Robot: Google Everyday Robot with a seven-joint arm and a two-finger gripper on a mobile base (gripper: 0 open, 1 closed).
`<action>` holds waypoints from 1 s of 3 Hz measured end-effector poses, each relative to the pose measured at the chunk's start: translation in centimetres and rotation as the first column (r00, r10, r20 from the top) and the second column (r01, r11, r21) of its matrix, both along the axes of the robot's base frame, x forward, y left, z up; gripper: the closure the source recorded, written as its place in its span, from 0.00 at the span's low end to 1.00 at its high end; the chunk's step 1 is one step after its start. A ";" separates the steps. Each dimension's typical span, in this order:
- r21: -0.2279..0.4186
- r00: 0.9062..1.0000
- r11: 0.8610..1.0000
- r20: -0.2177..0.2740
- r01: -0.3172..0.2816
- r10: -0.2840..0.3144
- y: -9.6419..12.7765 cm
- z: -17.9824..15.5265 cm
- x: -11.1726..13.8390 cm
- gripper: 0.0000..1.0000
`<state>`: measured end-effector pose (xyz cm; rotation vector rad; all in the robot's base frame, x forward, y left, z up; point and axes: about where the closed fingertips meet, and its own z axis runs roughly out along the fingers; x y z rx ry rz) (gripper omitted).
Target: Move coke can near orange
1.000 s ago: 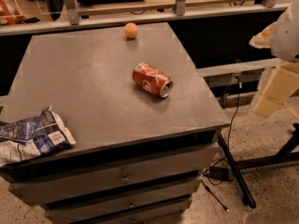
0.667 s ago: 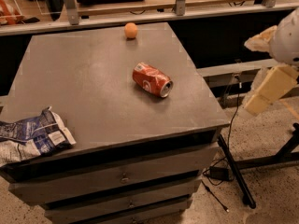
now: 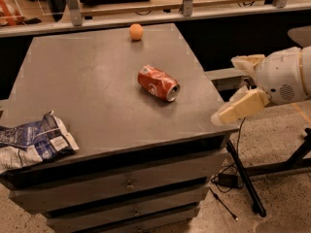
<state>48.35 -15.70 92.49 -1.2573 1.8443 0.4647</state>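
A cream two-finger tool hangs spread beside the grey metal table. To its left lies a dented red coke can, a small round orange well beyond.

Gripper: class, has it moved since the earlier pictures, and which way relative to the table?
Yes. The gripper has moved in toward the table, and is now by its front right corner.

coke can: dented glossy red metal, silver end | orange: smooth matt skin | tabletop: matt grey | snack bag: crinkled shiny foil | gripper: smooth cream plastic, fingers apart, 3 o'clock beside the tabletop edge
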 end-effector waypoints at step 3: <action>0.120 0.999 0.992 0.040 0.032 -0.037 2.6 1.2 0.8 0.00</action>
